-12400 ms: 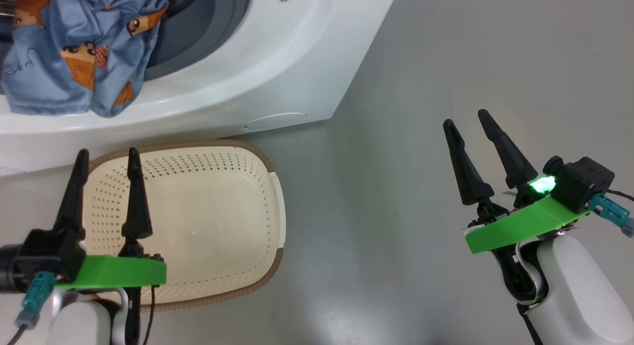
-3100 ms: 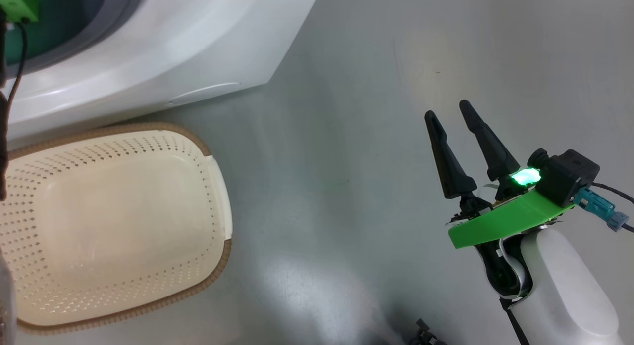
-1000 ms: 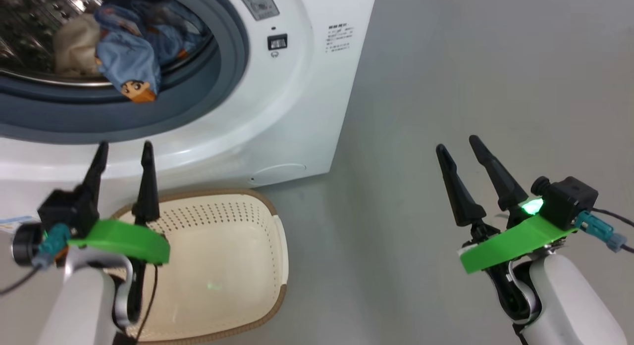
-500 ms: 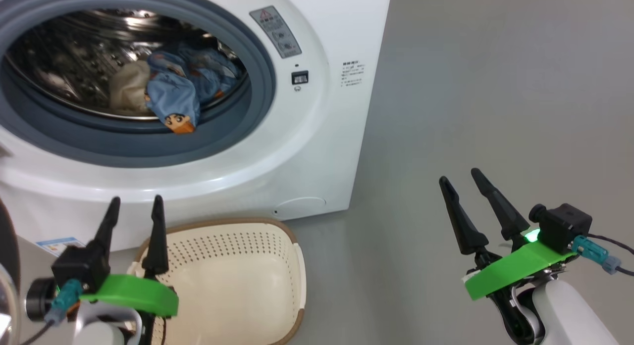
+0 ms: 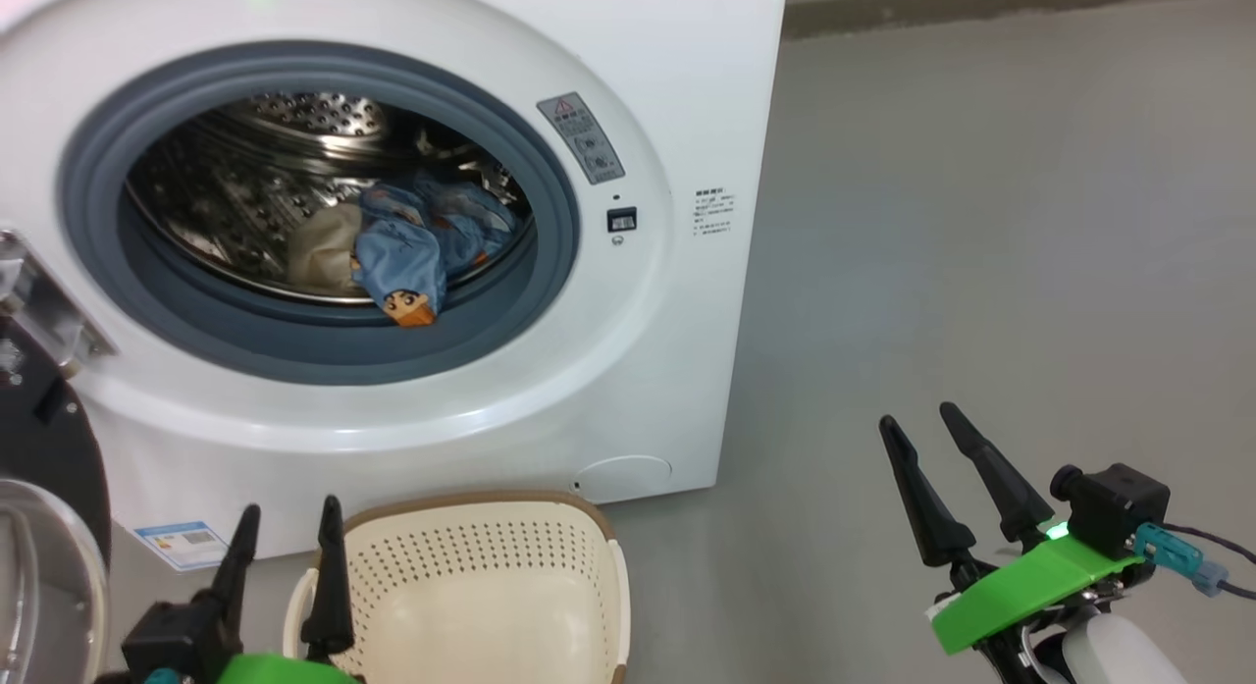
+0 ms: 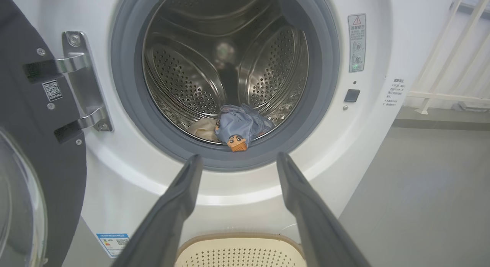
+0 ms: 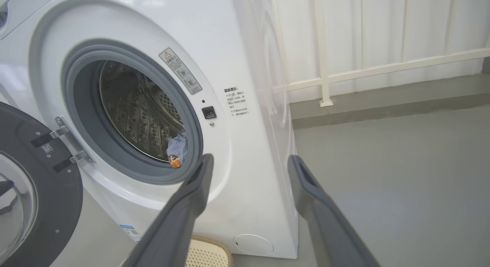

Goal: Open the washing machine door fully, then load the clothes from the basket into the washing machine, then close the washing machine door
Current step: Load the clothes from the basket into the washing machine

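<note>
The clothes (image 5: 402, 262), earlier draping the sill, are now lying in the drum (image 5: 245, 174), and the basket (image 5: 481, 502) is seemingly sitting empty. The left end effector (image 5: 289, 512) and right end effector (image 5: 917, 419) are hanging spread, so the washing machine door (image 5: 44, 448) at 9 o'clock is awaiting closing.

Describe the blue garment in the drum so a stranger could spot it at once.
Start at the big white washing machine, its round opening ringed by a grey-blue gasket. Low in the steel drum, at the front lip, lies the light blue garment. Unlike the plain cream cloth beside it, it shows an orange cartoon face at its lower edge.
</note>
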Controlling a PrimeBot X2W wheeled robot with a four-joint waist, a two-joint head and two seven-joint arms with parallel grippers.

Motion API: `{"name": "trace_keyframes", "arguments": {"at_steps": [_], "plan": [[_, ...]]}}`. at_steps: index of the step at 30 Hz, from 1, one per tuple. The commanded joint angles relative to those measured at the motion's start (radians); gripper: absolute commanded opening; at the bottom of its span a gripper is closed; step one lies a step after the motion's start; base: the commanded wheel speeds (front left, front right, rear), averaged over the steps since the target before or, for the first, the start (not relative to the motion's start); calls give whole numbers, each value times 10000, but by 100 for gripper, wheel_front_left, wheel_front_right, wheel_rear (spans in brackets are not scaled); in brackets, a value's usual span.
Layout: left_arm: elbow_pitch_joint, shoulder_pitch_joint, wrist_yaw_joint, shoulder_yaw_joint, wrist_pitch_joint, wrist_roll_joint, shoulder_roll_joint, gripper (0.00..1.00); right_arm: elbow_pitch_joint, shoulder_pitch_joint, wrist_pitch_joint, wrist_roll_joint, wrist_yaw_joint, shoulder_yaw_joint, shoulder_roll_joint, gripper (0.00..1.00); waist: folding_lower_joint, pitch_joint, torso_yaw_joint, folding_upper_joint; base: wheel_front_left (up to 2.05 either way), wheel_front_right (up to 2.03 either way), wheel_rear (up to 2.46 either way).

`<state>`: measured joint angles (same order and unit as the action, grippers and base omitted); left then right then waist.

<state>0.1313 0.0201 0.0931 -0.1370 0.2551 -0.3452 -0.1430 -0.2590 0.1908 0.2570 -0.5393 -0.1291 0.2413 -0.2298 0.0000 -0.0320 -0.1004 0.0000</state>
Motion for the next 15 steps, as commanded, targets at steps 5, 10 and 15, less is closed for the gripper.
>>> {"name": "trace_keyframes", "arguments": {"at_steps": [5, 10, 15], "plan": [[-416, -85, 65, 363, 45, -84, -82, 100, 231, -160, 48, 13, -16, 159, -160, 100, 0, 322, 287, 0, 0, 0, 0], [-478, -213, 93, 331, 51, -26, -88, 100, 253, -206, 48, 22, -16, 160, -171, 100, 0, 390, 405, 0, 0, 0, 0], [-571, -296, 96, 346, 56, -25, -79, 100, 256, -214, 48, 33, -16, 177, -162, 100, 0, 403, 425, 0, 0, 0, 0]]}}
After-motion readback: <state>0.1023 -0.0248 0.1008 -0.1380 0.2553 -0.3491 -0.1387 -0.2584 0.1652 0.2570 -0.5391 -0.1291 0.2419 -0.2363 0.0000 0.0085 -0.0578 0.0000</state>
